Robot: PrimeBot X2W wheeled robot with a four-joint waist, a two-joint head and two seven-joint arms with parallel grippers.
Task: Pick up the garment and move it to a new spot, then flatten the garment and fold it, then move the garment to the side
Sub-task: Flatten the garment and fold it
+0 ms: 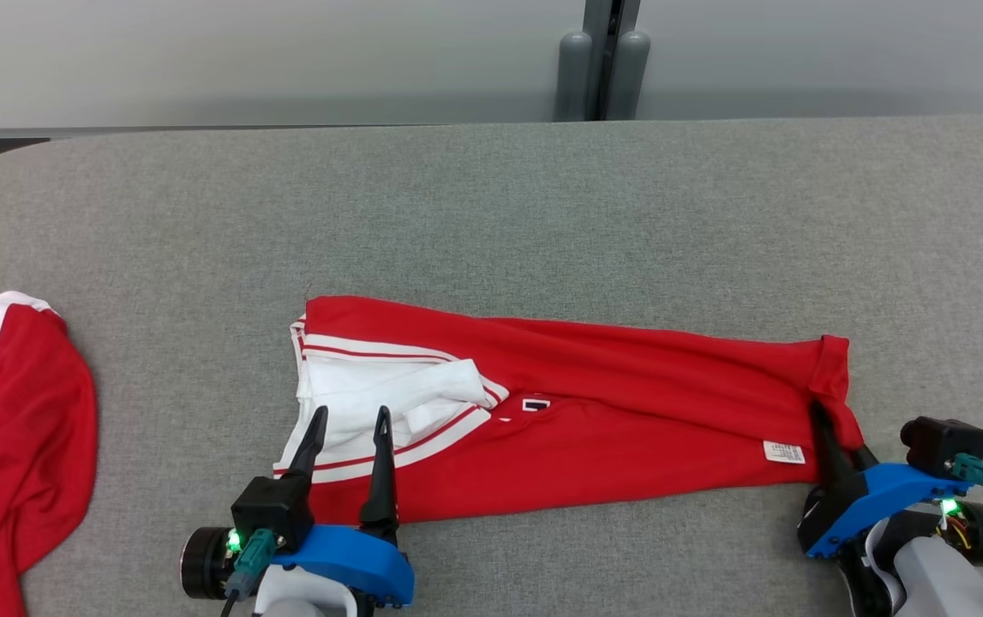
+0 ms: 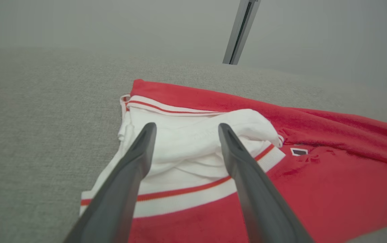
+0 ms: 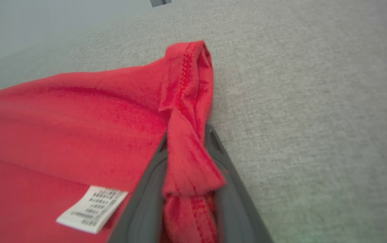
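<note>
A red garment (image 1: pixel 611 411) with a white, red-striped collar end (image 1: pixel 388 394) lies folded in a long band across the grey table (image 1: pixel 491 214). My left gripper (image 1: pixel 350 416) is open above the white collar end (image 2: pixel 186 148), fingers (image 2: pixel 139 158) spread, holding nothing. At the garment's right end my right gripper (image 1: pixel 830 428) is shut on the red hem (image 3: pixel 186 155), which bunches between its fingers (image 3: pixel 223 158). A small white care label (image 3: pixel 92 209) sits on the cloth close to that grip.
A second red and white garment (image 1: pixel 11 446) lies at the table's left edge. A grey post (image 1: pixel 602 68) stands behind the table's far edge against a pale wall. Bare grey table stretches beyond and to the right of the garment.
</note>
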